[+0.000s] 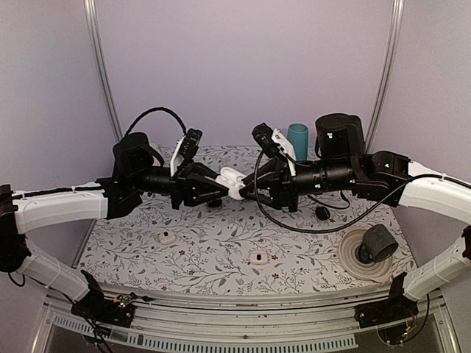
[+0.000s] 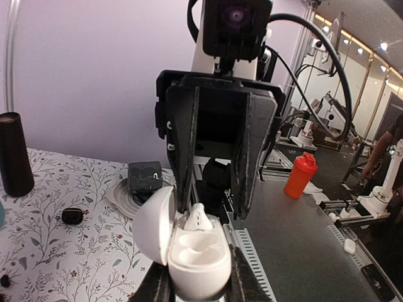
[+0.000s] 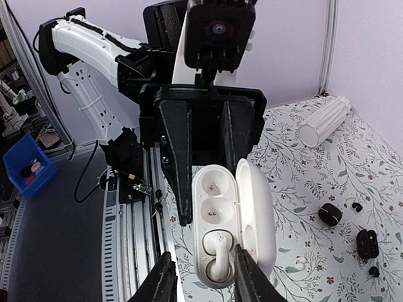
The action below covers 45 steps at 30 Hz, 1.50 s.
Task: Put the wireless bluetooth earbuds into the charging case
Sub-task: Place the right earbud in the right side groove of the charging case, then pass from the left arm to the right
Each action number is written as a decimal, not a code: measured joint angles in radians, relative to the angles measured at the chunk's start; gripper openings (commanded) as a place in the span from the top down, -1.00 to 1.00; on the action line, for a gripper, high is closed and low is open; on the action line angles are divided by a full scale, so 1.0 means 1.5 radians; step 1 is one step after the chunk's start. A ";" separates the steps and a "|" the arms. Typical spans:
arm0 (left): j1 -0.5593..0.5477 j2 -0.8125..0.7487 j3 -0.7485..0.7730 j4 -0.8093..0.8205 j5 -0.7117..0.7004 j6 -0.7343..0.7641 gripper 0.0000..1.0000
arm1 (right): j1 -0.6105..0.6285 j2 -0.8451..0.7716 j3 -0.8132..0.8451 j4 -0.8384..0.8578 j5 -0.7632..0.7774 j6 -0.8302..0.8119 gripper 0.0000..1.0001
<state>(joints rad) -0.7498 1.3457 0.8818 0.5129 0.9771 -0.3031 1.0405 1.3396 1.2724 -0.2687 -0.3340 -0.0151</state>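
Observation:
The white charging case [image 1: 232, 179] hangs in mid-air over the table, and my left gripper [image 2: 201, 286] is shut on its body. Its lid [image 2: 153, 223] is flipped open. One white earbud [image 3: 217, 261] sits in the case's slot, also seen as the earbud [image 2: 196, 218] in the left wrist view. The other slot [image 3: 214, 189] shows bare. My right gripper [image 3: 206, 280] faces the case from the other side, open. Its fingertips [image 3: 165, 277] stand apart on either side of the seated earbud without touching it. I cannot make out the other earbud for certain.
Two small white pieces [image 1: 168, 237] [image 1: 257, 258] lie on the floral cloth [image 1: 213, 250]. A teal cup [image 1: 297, 140] stands at the back. A black cup on a white disc [image 1: 372, 250] sits front right, with small black pieces [image 1: 322, 212] nearby. A white ribbed cylinder [image 3: 321, 123] lies on the table.

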 measured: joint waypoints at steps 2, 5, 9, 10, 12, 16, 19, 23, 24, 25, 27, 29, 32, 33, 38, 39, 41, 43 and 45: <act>0.000 -0.003 0.000 0.001 -0.002 0.000 1.00 | 0.000 -0.007 0.000 0.001 0.007 0.000 0.34; 0.000 -0.007 0.000 0.004 -0.007 0.000 1.00 | 0.000 -0.021 -0.002 0.005 0.019 0.009 0.31; 0.000 -0.011 -0.003 0.008 -0.020 0.000 1.00 | 0.000 -0.046 -0.014 0.026 0.046 0.027 0.19; 0.000 -0.014 -0.005 0.009 -0.023 0.000 1.00 | 0.000 -0.051 -0.018 0.030 0.050 0.031 0.16; 0.000 -0.022 -0.011 0.010 -0.033 0.000 1.00 | -0.001 -0.062 -0.033 0.044 0.062 0.042 0.10; 0.003 -0.039 -0.024 0.021 -0.055 -0.001 1.00 | -0.005 -0.074 -0.063 0.064 0.077 0.063 0.05; 0.003 -0.049 -0.040 0.052 -0.073 -0.015 1.00 | -0.006 -0.076 -0.093 0.097 0.080 0.084 -0.05; 0.003 -0.052 -0.070 0.123 -0.095 -0.057 1.00 | -0.007 -0.087 -0.151 0.165 0.080 0.115 -0.18; 0.003 -0.052 -0.076 0.141 -0.100 -0.068 1.00 | -0.007 -0.091 -0.170 0.190 0.080 0.124 -0.21; 0.001 -0.052 -0.082 0.160 -0.105 -0.081 1.00 | -0.008 -0.094 -0.187 0.215 0.079 0.132 -0.22; -0.001 -0.051 -0.089 0.194 -0.118 -0.099 1.00 | -0.008 -0.094 -0.213 0.264 0.078 0.146 -0.25; -0.007 -0.050 -0.091 0.226 -0.131 -0.111 1.00 | -0.009 -0.093 -0.236 0.326 0.074 0.163 -0.28; -0.023 -0.045 -0.092 0.273 -0.150 -0.126 1.00 | -0.009 -0.088 -0.264 0.423 0.066 0.186 -0.32; -0.028 -0.041 -0.092 0.286 -0.155 -0.130 1.00 | -0.009 -0.084 -0.276 0.459 0.062 0.193 -0.32; -0.049 -0.018 -0.092 0.329 -0.183 -0.138 1.00 | -0.009 -0.057 -0.330 0.608 0.056 0.230 -0.29; -0.052 -0.014 -0.092 0.335 -0.189 -0.138 1.00 | -0.009 -0.048 -0.332 0.632 0.053 0.237 -0.28; -0.056 -0.009 -0.092 0.348 -0.201 -0.138 1.00 | -0.009 -0.037 -0.332 0.665 0.046 0.248 -0.23; -0.060 -0.005 -0.091 0.358 -0.209 -0.138 1.00 | -0.009 -0.032 -0.332 0.691 0.041 0.255 -0.19; -0.063 0.002 -0.091 0.366 -0.214 -0.138 1.00 | -0.009 -0.026 -0.332 0.714 0.037 0.262 -0.17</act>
<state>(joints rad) -0.8448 1.3483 0.7452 1.0626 0.6567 -0.5095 1.0275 1.3006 0.7742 0.8017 -0.2783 0.3779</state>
